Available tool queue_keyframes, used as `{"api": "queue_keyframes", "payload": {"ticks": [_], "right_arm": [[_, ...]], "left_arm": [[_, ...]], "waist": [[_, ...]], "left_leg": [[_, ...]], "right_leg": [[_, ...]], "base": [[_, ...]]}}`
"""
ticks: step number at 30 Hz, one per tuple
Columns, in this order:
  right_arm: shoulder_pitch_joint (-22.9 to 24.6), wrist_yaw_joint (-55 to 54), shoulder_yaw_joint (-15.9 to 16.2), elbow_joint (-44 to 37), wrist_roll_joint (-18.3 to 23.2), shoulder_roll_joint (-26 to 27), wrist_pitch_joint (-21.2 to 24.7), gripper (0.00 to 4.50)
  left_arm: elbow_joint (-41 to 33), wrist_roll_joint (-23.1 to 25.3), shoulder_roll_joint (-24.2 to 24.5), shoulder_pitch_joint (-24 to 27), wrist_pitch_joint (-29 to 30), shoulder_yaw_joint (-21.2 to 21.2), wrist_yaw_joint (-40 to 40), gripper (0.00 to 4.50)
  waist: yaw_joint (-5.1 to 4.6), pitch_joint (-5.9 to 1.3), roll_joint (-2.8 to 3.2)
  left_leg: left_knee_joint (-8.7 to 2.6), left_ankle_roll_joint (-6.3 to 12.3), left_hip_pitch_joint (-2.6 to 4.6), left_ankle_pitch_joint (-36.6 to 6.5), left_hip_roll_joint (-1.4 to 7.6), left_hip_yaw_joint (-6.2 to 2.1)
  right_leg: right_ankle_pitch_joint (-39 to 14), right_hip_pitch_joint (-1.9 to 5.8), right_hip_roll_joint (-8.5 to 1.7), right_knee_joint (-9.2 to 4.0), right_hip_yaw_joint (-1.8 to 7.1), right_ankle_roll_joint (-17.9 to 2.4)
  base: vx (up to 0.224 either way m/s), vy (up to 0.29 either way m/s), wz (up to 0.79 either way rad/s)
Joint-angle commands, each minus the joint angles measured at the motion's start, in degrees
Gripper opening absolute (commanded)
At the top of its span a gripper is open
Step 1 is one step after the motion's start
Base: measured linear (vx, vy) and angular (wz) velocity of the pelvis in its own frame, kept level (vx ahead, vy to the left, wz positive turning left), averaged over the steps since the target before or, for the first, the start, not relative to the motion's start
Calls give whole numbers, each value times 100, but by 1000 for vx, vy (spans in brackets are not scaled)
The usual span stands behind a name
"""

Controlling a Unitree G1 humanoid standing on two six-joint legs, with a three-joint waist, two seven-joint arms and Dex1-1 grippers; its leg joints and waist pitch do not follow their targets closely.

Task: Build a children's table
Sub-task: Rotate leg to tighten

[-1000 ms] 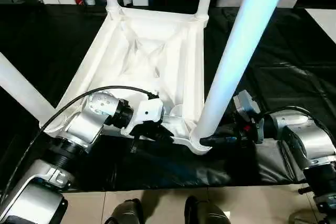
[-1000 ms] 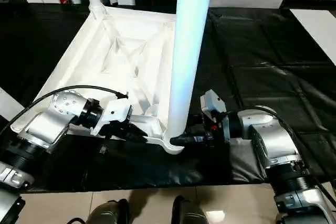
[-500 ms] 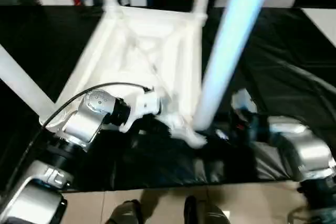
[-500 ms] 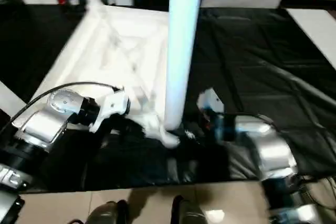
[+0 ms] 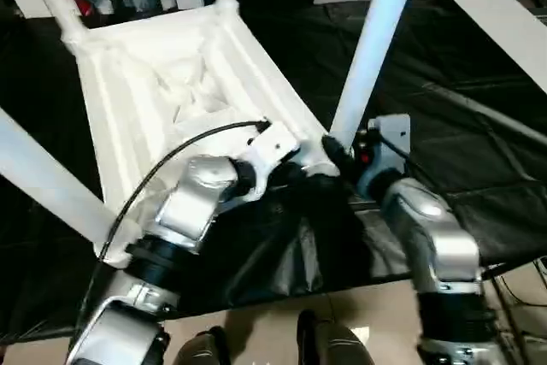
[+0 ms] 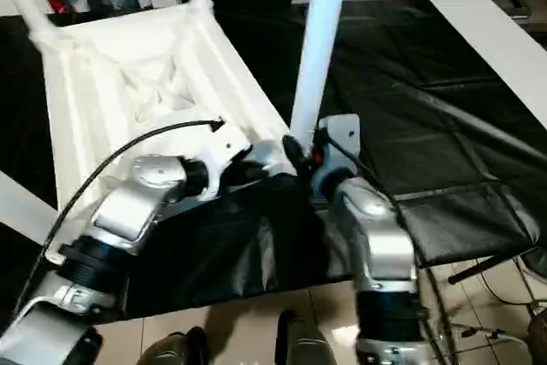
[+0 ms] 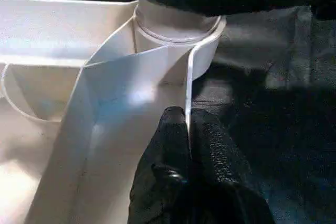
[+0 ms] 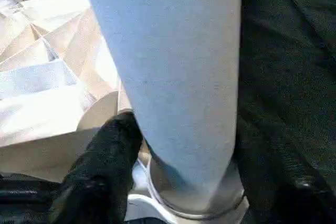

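the whole table has swung round on the black padded surface [image 5: 479, 168] since a second ago: the corner both grippers work at now points further toward the robot's right, and the arms have come in close together beneath it.

the table top [image 5: 154, 91] lies upside down, ribs up, with legs standing in its corners. the nearest leg [image 5: 369, 49] rises steeply from the near corner socket [image 7: 178, 27], and in the right wrist view its flared end sits down inside the ring of that socket. the right gripper [image 8: 184, 182] has its black fingers [image 8: 105, 166] clamped on either side of the leg's base. the left gripper [image 7: 188, 145] has its fingers pressed together on the thin rim wall of the top, just beside the same socket.

this looks like the seating of the last leg. whether it is fully home i can't tell. the next move, i'd judge, calls for turning the right gripper back around the leg to twist it in, as the table swings back, then letting go gently so the leg stays upright.
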Motion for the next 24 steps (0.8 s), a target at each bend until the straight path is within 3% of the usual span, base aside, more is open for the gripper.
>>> {"api": "queue_keyframes", "payload": {"ticks": [1,3,5,6,8,10,12,15,18,24], "right_arm": [[119,478,676,-124,300,157,89,316],[239,677,672,-184,273,-72,-32,320],[372,1031,574,-250,333,-382,-234,339],[405,1148,558,-273,356,-476,-269,354],[515,1707,482,-365,519,-893,-400,367],[562,2202,438,-416,660,-1233,-473,385],[575,2873,415,-386,783,-1703,-636,406],[557,3226,385,-313,882,-1938,-729,442],[438,4139,367,-98,1233,-2457,-770,442],[276,5443,603,288,1379,-3070,-1057,442]], "left_arm": [[-241,-177,-169,-58,-111,-317,-69,0],[-287,-157,17,-2,-120,-345,-211,0],[-308,-139,239,59,-241,-364,-435,0],[-319,-146,286,75,-243,-361,-490,0],[-344,-178,497,134,-367,-389,-779,0],[-315,-225,669,168,-556,-419,-1060,0],[-231,-319,893,193,-883,-473,-1460,0],[-190,-403,1032,212,-1047,-516,-1699,0],[-64,-631,1279,247,-1507,-560,-2321,0],[261,-687,1589,65,-2033,-702,-3088,0]], "waist": [[40,-403,-27],[60,-432,-40],[77,-453,-39],[77,-468,-58],[92,-480,-68],[125,-508,-79],[167,-501,-68],[218,-499,-43],[276,-519,22],[379,-555,10]], "left_leg": [[-484,257,93,-1689,480,-237],[-470,342,73,-1445,481,-224],[-440,524,59,-1113,469,-196],[-402,709,61,-890,458,-161],[-378,789,54,-810,450,-152],[-331,1006,15,-551,428,-148],[-315,1146,23,-457,441,-141],[-323,1057,56,-586,470,-137],[-331,878,113,-819,491,-145],[-311,857,123,-766,500,-134]], "right_leg": [[-2404,235,-470,-382,392,-904],[-2004,276,-471,-323,396,-1031],[-1511,314,-473,-265,399,-1216],[-1284,325,-473,-241,409,-1334],[-1237,339,-475,-231,408,-1372],[-939,378,-456,-165,408,-1446],[-902,365,-443,-156,391,-1494],[-1260,343,-425,-183,383,-1451],[-1439,342,-393,-202,378,-1469],[-1251,348,-417,-164,396,-1596]], "base": [[0,0,0],[0,0,0],[0,0,0],[0,0,0],[0,0,0],[0,0,0],[0,0,0],[0,0,0],[0,0,0],[0,0,0]]}}
